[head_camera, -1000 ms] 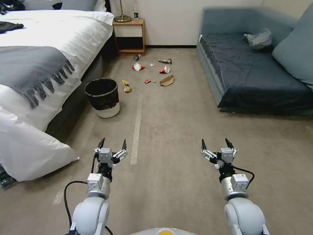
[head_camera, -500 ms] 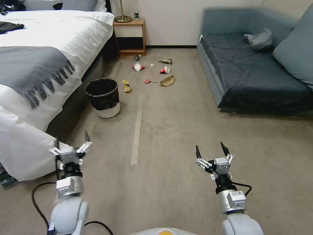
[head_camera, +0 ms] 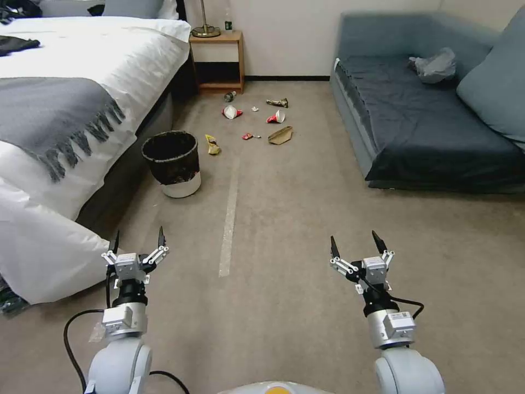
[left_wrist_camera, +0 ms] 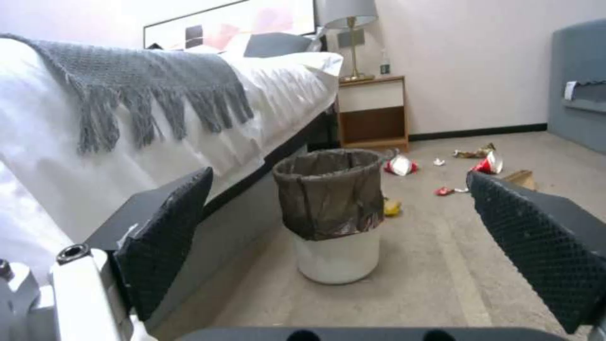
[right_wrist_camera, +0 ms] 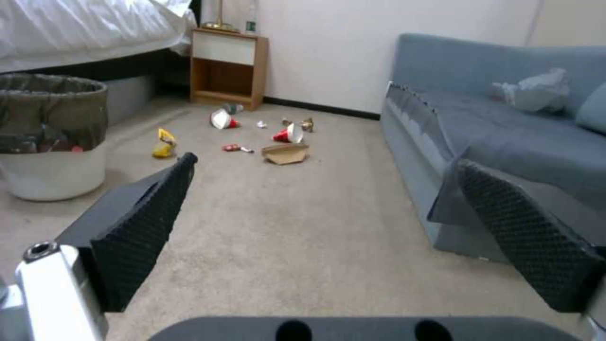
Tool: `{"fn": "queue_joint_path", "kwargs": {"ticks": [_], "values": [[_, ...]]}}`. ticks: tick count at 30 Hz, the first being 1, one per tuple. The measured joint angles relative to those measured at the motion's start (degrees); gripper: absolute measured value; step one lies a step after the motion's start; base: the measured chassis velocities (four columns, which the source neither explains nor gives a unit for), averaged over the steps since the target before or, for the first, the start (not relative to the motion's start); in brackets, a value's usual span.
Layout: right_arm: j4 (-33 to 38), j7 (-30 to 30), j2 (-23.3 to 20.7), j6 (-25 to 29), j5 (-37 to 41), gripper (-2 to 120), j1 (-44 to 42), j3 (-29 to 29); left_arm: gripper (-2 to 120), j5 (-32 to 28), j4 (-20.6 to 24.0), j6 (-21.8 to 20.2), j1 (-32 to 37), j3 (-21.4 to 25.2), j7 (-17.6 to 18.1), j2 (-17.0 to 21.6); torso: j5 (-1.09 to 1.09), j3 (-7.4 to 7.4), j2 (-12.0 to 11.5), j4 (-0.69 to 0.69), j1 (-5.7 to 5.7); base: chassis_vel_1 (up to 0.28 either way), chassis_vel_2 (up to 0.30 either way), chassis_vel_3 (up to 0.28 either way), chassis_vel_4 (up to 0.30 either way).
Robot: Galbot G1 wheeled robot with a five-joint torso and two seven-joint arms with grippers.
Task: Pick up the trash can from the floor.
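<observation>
Your left gripper (head_camera: 136, 241), fingers spread, hovers over the floor (head_camera: 284, 219) well short of the can (head_camera: 171, 163) at twelve o'clock; your right gripper (head_camera: 355, 245) is spread too.

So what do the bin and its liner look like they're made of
The bin looks like smooth white plastic, judging by its even, slightly glossy base band, though painted metal is possible. Its liner looks like thin dark plastic film: it wrinkles and folds over the rim.

Likely a hotel-style bedroom: a made bed (head_camera: 82, 65), wooden nightstand (head_camera: 217, 57) with lamp (left_wrist_camera: 347, 33), blue sofa (head_camera: 426, 109), carpeted floor (head_camera: 295, 219).
</observation>
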State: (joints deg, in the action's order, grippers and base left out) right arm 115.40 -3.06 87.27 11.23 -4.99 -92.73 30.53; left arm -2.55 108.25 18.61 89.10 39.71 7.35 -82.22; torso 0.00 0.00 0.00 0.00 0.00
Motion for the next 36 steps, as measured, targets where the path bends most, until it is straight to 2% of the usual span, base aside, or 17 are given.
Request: {"fn": "queue_joint_path", "kwargs": {"ticks": [36], "values": [[0.18, -0.48, 0.4, -0.35, 1.02, 100, 0.07, -0.08, 98, -0.49, -0.91, 1.67, 0.03, -0.14, -0.69, -0.28, 0.0, 0.0, 0.0, 0.0, 0.0, 0.001, 0.002, 0.004, 0.002]]}}
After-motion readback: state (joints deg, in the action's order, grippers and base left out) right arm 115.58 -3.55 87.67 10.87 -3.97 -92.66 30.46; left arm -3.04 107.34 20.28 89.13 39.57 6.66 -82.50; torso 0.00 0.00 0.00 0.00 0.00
